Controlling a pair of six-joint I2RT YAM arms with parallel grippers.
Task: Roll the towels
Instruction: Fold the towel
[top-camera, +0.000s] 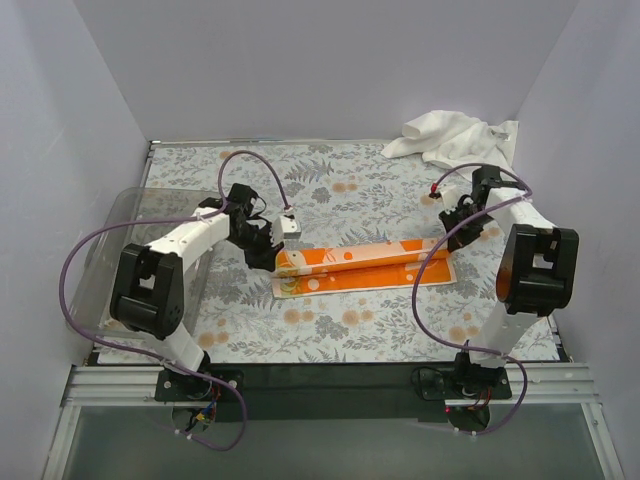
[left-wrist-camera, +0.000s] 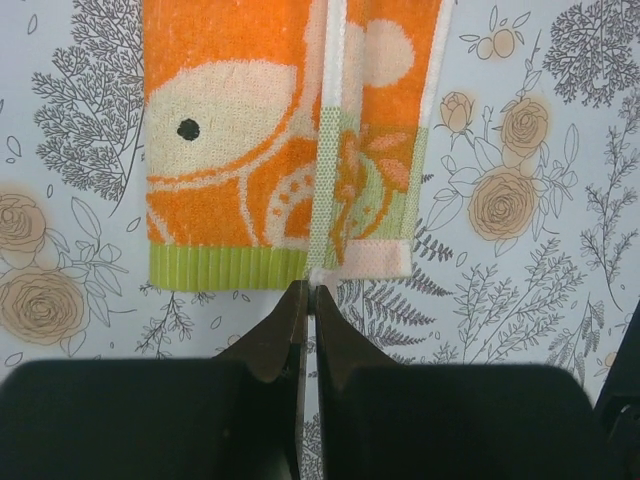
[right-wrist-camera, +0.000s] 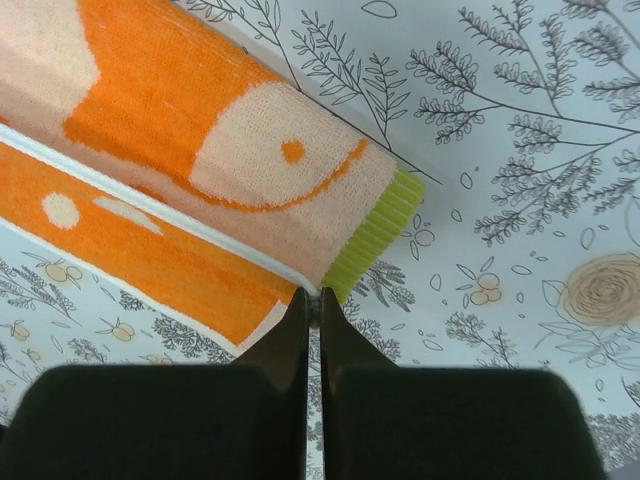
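The small printed cloth, orange, white and green, lies mid-table as a long strip, partly folded or rolled lengthwise. My left gripper is at its left end; in the left wrist view the gripper is shut on the white hem of the cloth at its green border. My right gripper is at the right end; in the right wrist view the gripper is shut on the white edge of the cloth. The large white towel lies crumpled at the back right corner.
A clear plastic bin stands at the table's left edge, under the left arm. The fern-patterned table covering spans the table. White walls close in the left, back and right.
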